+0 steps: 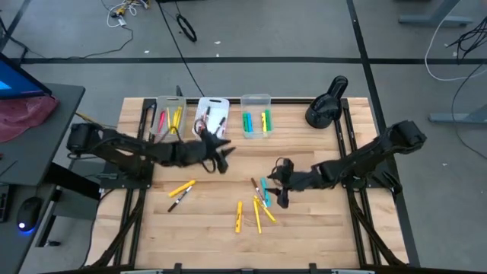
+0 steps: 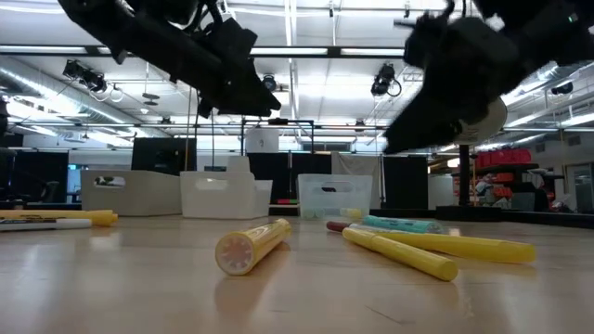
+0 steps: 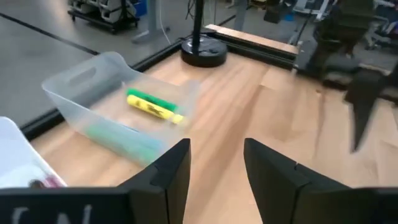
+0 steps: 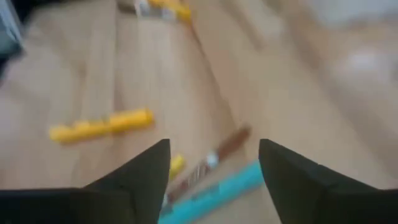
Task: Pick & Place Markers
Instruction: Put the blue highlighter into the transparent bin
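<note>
Markers (image 1: 259, 209) lie loose at the table's (image 1: 327, 236) six o'clock. The right gripper (image 4: 214, 163), fingers apart and empty, hovers over a teal marker (image 4: 217, 190); it should straddle the barrel squarely before closing. Farther, at eleven o'clock, the left gripper (image 3: 214, 163), apart and empty, hangs near the bins (image 1: 256, 114).

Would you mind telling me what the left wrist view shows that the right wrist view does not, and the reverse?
Only the left wrist view shows a clear bin holding a green and yellow marker, a round black base and the right arm beyond the open left gripper. Only the right wrist view shows loose markers: a yellow marker, a brown marker and a teal marker under the open right gripper. Both show the wooden table.
</note>
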`<control>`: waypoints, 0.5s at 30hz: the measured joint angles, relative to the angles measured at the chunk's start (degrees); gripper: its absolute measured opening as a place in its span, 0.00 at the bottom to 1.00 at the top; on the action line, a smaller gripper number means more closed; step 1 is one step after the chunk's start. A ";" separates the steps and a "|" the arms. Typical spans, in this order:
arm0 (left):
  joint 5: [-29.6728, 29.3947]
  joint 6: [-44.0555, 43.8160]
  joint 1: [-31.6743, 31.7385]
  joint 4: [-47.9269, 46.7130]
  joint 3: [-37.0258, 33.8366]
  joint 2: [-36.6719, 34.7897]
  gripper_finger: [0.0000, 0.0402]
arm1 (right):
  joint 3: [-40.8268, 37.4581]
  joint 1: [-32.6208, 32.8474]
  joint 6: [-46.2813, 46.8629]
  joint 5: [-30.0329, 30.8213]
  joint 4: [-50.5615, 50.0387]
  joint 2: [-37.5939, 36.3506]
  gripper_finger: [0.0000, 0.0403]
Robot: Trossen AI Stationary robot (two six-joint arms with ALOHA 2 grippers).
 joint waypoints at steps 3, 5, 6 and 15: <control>-6.03 -0.71 -4.97 0.69 0.06 3.13 0.38 | 0.59 1.50 4.18 2.04 -0.31 5.82 0.66; -10.18 -0.97 -7.18 1.87 0.05 5.45 0.37 | 1.32 2.15 5.89 3.59 -0.62 9.21 0.66; -11.99 -1.02 -7.94 2.06 0.05 6.29 0.36 | 1.84 2.24 6.36 3.89 -0.62 10.79 0.66; -13.86 -1.64 -8.83 7.36 0.03 10.86 0.36 | 4.19 2.12 7.96 6.37 -3.02 18.80 0.57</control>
